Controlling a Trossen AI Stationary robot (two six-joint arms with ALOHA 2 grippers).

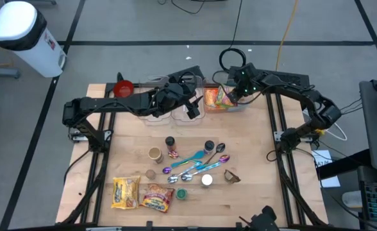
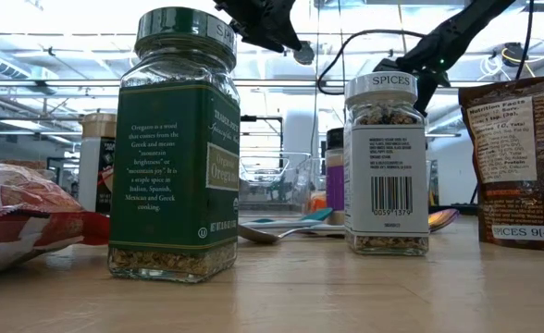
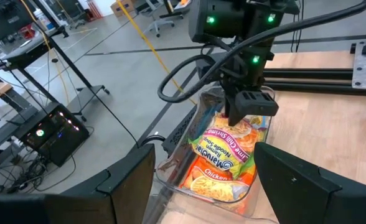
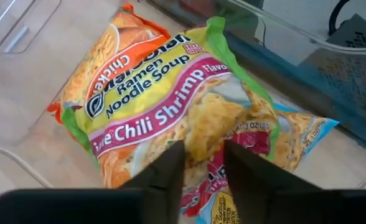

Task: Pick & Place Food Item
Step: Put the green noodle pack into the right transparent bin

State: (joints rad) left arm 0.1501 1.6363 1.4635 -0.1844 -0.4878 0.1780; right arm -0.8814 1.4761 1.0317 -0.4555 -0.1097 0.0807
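A clear bin [image 1: 240, 106] at the table's far middle holds several ramen packets. The top one, a green and orange Lime Chili Shrimp packet [image 4: 170, 93] [image 3: 223, 155] [image 1: 217, 97], lies flat on the others. My right gripper [image 4: 203, 149] [image 3: 253, 118] [image 1: 232, 95] reaches into the bin from above, fingers close together on that packet. My left gripper [image 3: 211, 186] [image 1: 192, 108] hangs open in the air just left of the bin, holding nothing. My right gripper is closing on the crumpled wrapper on the top packet's upper face [image 4: 203, 127], toward one end, its two fingertips still apart. The fingers come slanting down from above and from the table's right. The packet still lies in the bin on the other packets.
Empty clear containers [image 1: 166, 114] stand left of the bin and a red cup [image 1: 123, 86] at the far left. Spice jars [image 2: 175, 148] [image 2: 388, 166], spoons [image 1: 192, 160] and small lids crowd mid-table. Two more packets [image 1: 125, 192] [image 1: 156, 197] lie near the front left.
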